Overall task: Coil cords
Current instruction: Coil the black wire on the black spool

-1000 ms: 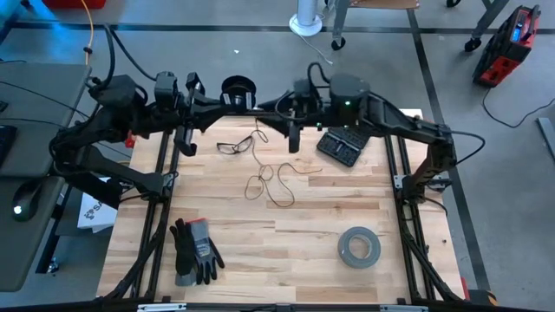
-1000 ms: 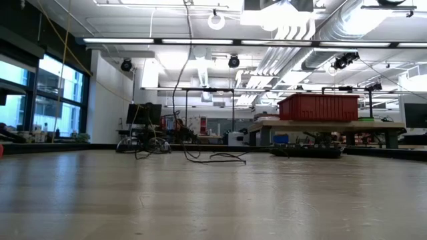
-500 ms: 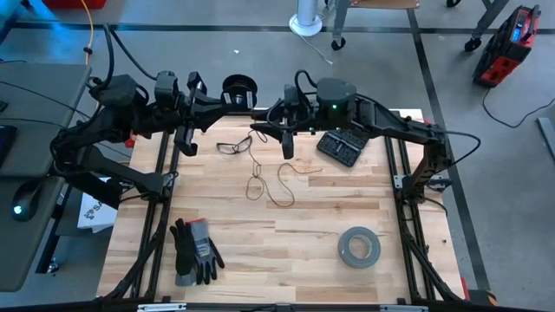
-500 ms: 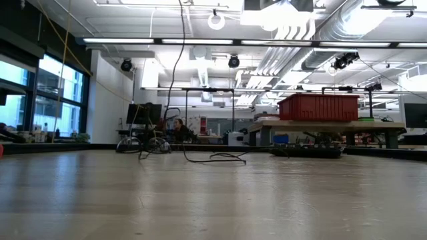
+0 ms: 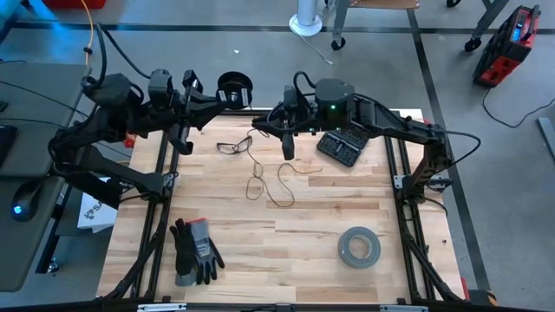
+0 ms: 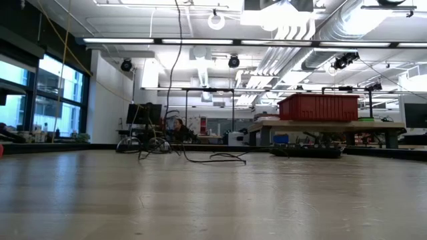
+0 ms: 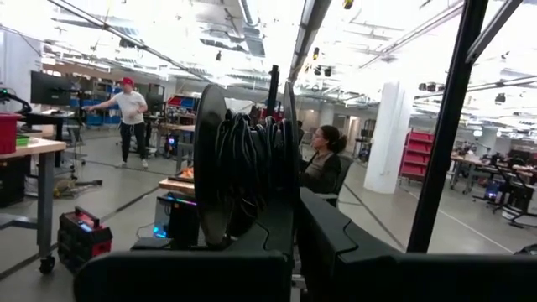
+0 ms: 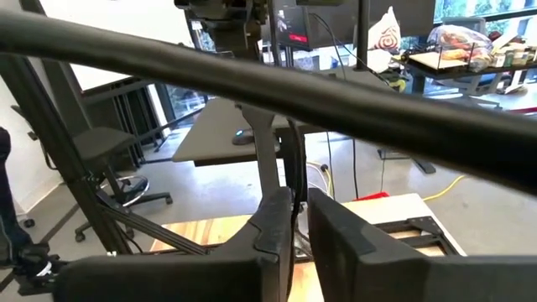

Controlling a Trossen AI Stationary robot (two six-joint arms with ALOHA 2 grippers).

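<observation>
The small black spool point(image 5: 236, 89) hangs above the table's far edge, with my left gripper point(image 5: 221, 95) shut on it. In the left wrist view the spool point(image 7: 243, 168) stands edge-on, dark cord wound between its flanges. The thin dark cord point(image 5: 269, 182) lies in loose loops on the table's far middle. One strand point(image 6: 175, 73) rises from the loops. My right gripper point(image 5: 263, 126) is just right of the spool, shut on that strand point(image 8: 294, 164). My left gripper holds the spool by its near rim point(image 7: 289, 201); one flange seems to stand between the two fingers. The fingers come level from the table's left. The spool is lifted clear, with its flanges upright. My right gripper pinches a single strand of the cord point(image 8: 294, 168) between its two fingers point(image 8: 277, 222). The fingers come about level from the table's right and lie across the strand. Below the gripper the cord hangs slack, its loops point(image 6: 213, 159) on the table.
Safety glasses point(image 5: 232, 146) lie left of the cord loops and a black case point(image 5: 340, 146) to their right. A grey tape roll point(image 5: 358, 247) and dark gloves point(image 5: 195, 251) lie near the front edge. Bare wood shows in the table's middle.
My right gripper has moved down a little. The rising strand of cord has shifted left and hangs straighter. The loops on the table have stayed where they were.
</observation>
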